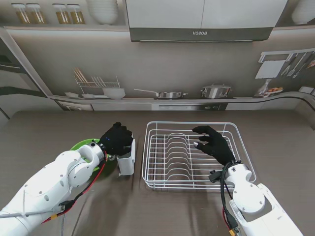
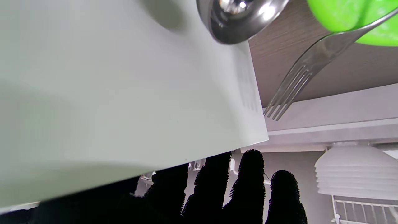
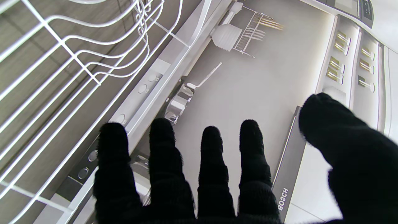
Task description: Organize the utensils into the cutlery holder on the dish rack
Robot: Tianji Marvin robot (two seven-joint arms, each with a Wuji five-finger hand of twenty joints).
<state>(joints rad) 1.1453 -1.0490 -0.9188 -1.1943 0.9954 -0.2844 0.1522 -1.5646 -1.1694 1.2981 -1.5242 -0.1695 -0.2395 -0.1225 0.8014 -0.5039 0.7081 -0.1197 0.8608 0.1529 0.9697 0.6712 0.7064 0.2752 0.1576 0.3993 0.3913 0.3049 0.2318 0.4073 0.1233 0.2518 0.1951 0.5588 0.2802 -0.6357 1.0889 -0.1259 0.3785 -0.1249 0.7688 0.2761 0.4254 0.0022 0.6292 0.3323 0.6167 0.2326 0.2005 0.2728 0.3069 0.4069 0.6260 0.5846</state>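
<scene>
Progress, judged from the views: early. In the left wrist view a spoon (image 2: 236,21) and a fork (image 2: 298,81) lay on the green plate (image 2: 351,18), the fork's handle reaching over the plate's rim. Neither was in the cutlery holder (image 1: 126,160). Whether any utensil already stood inside the holder could not be told; its opening was hidden.

Cutlery holder: a plain white box with flat smooth walls. In the stand view it stood on the worktop just beside the left edge of the white wire dish rack (image 1: 192,155); I could not tell whether it was hooked onto the rack or only next to it.

Left robot hand (image 1: 117,139): over the top of the holder, fingers (image 2: 248,183) curled at its wall. It appeared to be gripping the holder, but contact was not clearly shown, so its state stays undetermined.

Right robot hand (image 1: 212,143): held over the rack's plate slots, fingers (image 3: 211,168) spread apart, holding nothing.

Left to do, by my estimate: spoon and fork both into the holder.
</scene>
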